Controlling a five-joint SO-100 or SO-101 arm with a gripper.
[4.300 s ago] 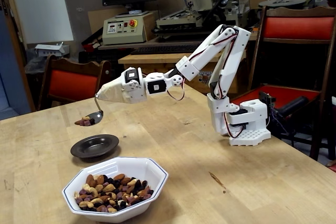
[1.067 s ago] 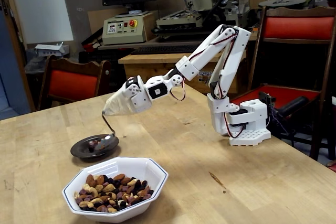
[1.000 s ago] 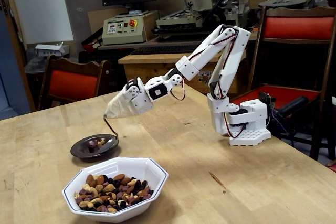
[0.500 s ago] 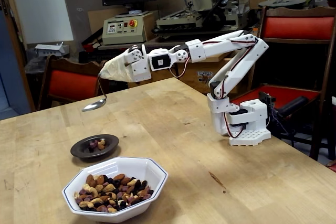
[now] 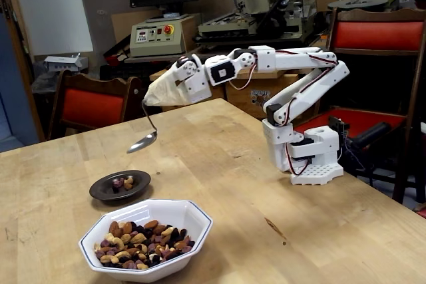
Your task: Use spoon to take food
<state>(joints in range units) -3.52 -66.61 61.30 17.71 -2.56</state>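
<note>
Fixed view: the gripper (image 5: 154, 98), its tip wrapped in beige, holds the spoon (image 5: 144, 140), which has lifted away empty and hangs above the table's left half. A few nuts now sit in the dark saucer (image 5: 120, 185); the remaining food (image 5: 141, 239) fills the white bowl (image 5: 196, 217) near the front edge. One scoop delivered.

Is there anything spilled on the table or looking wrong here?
Nothing stands out. The food stays inside the white bowl, a few pieces lie in the dark saucer, and the empty spoon hangs above the table.
</note>
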